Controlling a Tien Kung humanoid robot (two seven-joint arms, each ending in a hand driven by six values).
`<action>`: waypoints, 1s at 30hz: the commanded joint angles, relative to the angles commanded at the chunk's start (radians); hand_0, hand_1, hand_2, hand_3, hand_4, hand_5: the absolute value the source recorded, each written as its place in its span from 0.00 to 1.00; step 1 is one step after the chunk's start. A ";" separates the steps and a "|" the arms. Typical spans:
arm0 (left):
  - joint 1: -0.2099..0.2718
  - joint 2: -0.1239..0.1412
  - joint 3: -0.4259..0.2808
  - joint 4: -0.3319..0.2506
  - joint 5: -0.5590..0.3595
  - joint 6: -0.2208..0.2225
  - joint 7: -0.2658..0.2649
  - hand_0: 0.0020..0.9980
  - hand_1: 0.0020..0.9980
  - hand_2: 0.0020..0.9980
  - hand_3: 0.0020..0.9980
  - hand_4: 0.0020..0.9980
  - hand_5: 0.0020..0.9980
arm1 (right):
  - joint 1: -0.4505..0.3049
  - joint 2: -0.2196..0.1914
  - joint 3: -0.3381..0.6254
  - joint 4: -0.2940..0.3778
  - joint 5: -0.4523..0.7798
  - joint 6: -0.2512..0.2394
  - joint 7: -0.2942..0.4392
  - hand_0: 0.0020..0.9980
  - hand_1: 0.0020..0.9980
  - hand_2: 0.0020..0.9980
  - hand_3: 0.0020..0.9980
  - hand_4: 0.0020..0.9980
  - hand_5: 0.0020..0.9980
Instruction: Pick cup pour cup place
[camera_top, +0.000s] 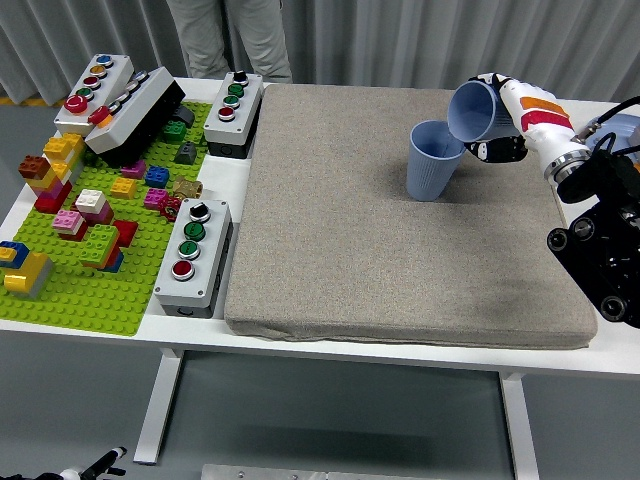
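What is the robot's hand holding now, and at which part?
The right hand holds a blue plastic cup by its side wall, tilted over the second blue cup standing on the grey mat.

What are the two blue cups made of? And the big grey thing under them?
The standing cup and the tilted cup in the right hand look like thin matte plastic or paper: smooth, even blue, no shine. The grey mat looks like soft woven fabric over foam, speckled with rounded edges.

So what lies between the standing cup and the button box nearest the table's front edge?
Only bare mat in the head view: nothing sits on it between the standing cup and the button box, apart from a strip of white table beside the mat.
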 joint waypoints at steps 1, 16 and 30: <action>0.000 0.000 0.000 0.000 0.000 0.000 0.000 0.83 0.83 0.88 0.82 0.64 1.00 | 0.001 0.000 -0.002 0.000 -0.002 0.000 -0.002 0.79 0.69 0.58 0.68 0.72 0.08; -0.004 0.001 -0.002 0.000 0.003 0.000 0.000 0.83 0.83 0.89 0.82 0.64 1.00 | 0.017 -0.011 -0.031 0.002 -0.033 -0.022 -0.025 0.80 0.70 0.58 0.68 0.72 0.08; -0.002 0.001 -0.008 0.000 0.006 0.000 0.001 0.83 0.83 0.89 0.82 0.64 1.00 | 0.019 -0.009 -0.043 0.014 -0.047 -0.030 -0.039 0.81 0.70 0.58 0.68 0.72 0.08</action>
